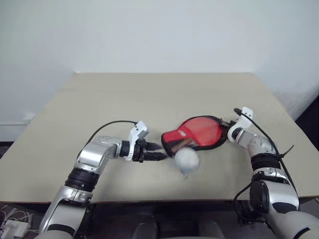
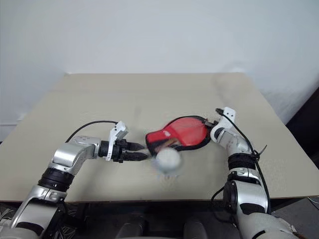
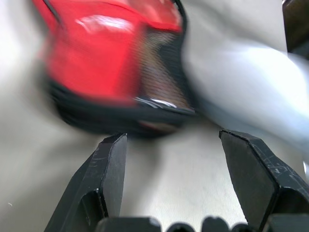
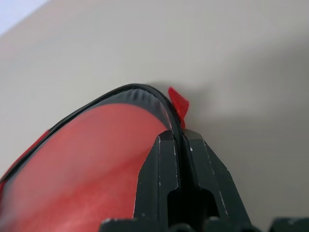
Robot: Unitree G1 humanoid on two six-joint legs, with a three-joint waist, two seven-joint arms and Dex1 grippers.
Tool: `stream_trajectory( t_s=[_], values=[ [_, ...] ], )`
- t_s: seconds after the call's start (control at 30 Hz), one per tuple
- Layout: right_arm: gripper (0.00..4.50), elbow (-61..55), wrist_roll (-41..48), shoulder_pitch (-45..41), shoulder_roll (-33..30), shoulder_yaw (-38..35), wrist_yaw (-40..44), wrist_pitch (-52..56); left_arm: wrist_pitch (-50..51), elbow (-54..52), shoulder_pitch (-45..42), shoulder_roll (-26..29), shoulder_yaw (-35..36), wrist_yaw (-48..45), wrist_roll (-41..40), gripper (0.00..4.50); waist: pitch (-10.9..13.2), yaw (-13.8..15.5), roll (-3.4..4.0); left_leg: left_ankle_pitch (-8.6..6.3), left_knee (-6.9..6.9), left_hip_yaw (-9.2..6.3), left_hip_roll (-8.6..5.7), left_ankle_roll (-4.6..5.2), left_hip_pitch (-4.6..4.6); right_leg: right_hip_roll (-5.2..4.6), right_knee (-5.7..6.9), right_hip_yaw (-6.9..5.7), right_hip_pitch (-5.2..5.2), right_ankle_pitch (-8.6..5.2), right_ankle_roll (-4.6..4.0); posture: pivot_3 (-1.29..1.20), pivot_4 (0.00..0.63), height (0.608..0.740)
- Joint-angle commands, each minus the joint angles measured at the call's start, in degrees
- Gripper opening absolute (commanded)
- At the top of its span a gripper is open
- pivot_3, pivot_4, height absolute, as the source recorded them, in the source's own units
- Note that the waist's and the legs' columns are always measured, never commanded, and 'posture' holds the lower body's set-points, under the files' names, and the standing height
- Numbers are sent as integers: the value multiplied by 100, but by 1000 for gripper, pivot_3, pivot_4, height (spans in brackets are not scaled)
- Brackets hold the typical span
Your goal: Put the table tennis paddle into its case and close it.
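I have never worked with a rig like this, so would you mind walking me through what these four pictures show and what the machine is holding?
This is a humanoid robot with two arms, each ending in a two-fingered black end effector. The two wide pictures come from a stereo camera on its head, looking down over a beige table. The other two come from cameras on the wrists, looking along each arm's own fingers.

On the table lies a red paddle-shaped case with black edging. Beside its narrow end is a pale rounded lump, too blurred to identify.

The right end effector is shut on the case's black rim at the wide end, next to a small red tab. The left end effector is open and holds nothing; it sits just short of the case's narrow end.
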Motion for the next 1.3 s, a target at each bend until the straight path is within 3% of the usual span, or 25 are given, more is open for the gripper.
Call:
stream_trajectory(
  t_s=[0.03,0.3,0.4,0.73,0.83,1.03,1.17,1.3],
  values=[
    [28,100,18,-309,-138,-194,-179,-371,22,-163,-59,3,111,-40,-126,3223,1,-11,2,1,-4,0,0,1,0,2,0,4,0,0,0,0,0,740],
    [28,139,-405,-137,-127,312,96,-554,18,-181,-66,-34,88,16,-147,3223,6,-112,10,4,-15,-3,0,6,2,16,0,22,0,3,6,0,0,740],
    [731,259,-338,-77,-135,85,-229,-686,1,-154,-65,-46,83,30,-134,3223,6,-112,10,4,-15,-4,0,6,2,21,0,28,-1,3,5,0,0,740],
    [4373,-215,-227,71,-163,-105,-55,-1285,43,-76,-59,-9,198,36,-194,3223,7,-154,11,7,-15,0,0,10,4,76,-1,118,-3,-1,0,0,0,740],
    [4373,-836,163,258,13,-186,548,-1542,44,-13,-71,9,280,38,-224,3223,10,-201,15,7,-15,1,0,10,3,77,-1,121,-4,0,2,0,0,740],
    [4373,-2626,910,967,336,427,2255,-1021,-101,247,-77,72,404,33,-137,3223,11,-316,20,7,-29,-1,1,10,11,81,1,125,-5,7,18,0,0,740],
    [4373,-4005,1482,1756,51,1244,3587,-83,32,28,127,102,534,153,-235,3223,11,-289,20,7,-35,-3,1,10,13,82,1,125,-6,6,16,0,0,740],
    [4373,-4618,1688,2297,-303,1718,4290,371,207,-305,474,198,644,255,-296,3223,12,-260,19,6,-32,0,1,8,8,78,-2,126,-5,2,19,0,0,740]
  ],
)
